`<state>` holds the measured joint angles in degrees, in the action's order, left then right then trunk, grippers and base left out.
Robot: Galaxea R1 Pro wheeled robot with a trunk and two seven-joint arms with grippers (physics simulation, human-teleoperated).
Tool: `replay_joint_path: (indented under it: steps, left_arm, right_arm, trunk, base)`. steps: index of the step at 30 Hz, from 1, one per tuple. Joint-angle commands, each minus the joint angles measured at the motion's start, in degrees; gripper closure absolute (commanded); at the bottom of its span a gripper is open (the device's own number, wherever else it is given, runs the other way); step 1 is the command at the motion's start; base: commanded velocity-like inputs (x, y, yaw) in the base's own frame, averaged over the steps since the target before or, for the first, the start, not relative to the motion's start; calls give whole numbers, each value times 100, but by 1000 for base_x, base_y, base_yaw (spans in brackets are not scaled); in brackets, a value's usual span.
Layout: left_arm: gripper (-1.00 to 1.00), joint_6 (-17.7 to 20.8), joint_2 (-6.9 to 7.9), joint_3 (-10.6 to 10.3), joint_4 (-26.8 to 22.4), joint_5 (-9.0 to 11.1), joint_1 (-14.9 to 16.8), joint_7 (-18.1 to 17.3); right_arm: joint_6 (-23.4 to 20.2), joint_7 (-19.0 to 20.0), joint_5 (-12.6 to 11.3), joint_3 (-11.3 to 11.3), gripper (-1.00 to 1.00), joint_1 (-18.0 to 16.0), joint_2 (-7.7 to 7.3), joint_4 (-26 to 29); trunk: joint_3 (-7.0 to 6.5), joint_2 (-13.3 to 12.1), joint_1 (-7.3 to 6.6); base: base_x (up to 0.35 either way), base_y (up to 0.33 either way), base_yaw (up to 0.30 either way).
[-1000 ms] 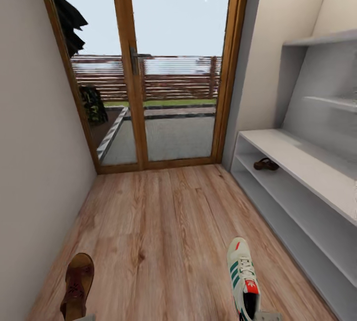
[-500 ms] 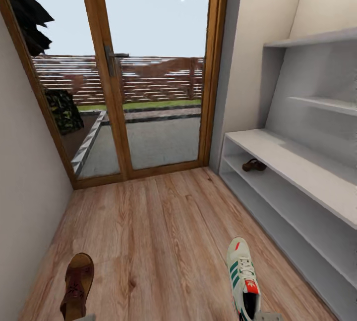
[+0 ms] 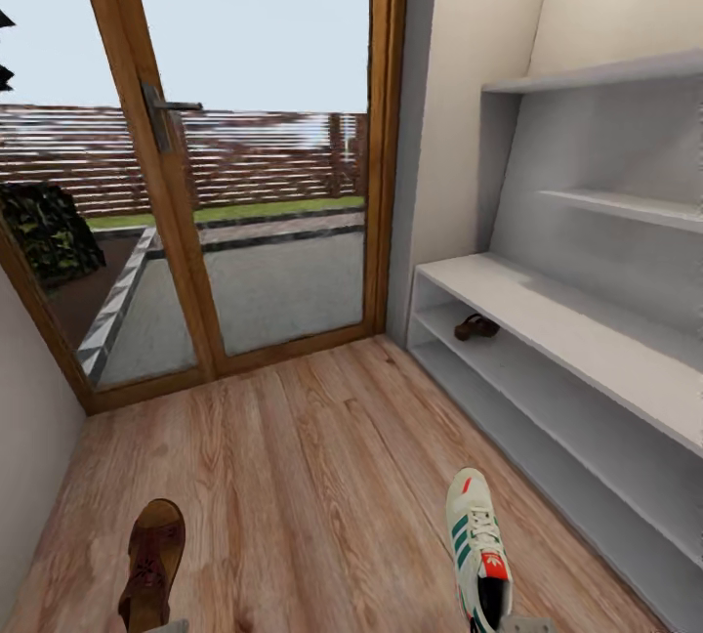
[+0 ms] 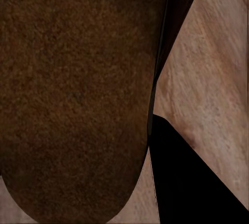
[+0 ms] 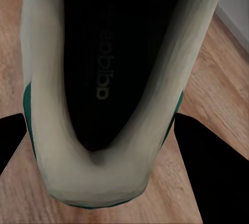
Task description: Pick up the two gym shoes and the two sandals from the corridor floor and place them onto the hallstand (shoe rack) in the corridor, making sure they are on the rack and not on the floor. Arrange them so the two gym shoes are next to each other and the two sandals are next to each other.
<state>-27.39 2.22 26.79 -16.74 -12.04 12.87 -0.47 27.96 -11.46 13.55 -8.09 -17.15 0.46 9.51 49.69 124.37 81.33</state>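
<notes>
**Shoes carried at the frame's bottom edge, one sandal already on the rack**

Head view: corridor floor of light wood planks runs up to a wood-framed glass door. On the right stands the pale grey hallstand, with a brown sandal on the shelf just under its bench top, near the door end. Low at the left edge of the picture a second brown sandal points away from the robot; low at the right a white gym shoe with green stripes does the same. A small grey piece shows beneath each shoe at the very bottom edge; whether these are gripper parts cannot be told.

Left wrist view: the second brown sandal lies right against the camera, its rounded end over the floor planks. A dark finger sits beside it. The left gripper holds the sandal.

Right wrist view: the gym shoe sits close between two dark fingers, heel opening facing the camera. Contact between fingers and shoe cannot be made out.
</notes>
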Motion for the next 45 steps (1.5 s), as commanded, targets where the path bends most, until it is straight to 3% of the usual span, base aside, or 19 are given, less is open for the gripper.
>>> replay_joint_path:
  steps: [1,45]
  left_arm:
    - [100,-20,-2,46,5,-79,5,8]
    - [100,-20,-2,46,5,-79,5,5]
  right_arm:
    - [16,-23,60,-45,100,-6,5,-6]
    - [16,-23,60,-53,100,-3,7,-1]
  trunk:
    - [8,2,2]
    - [187,2,2]
  base:
    - [281,214,-284]
    - [231,241,-281]
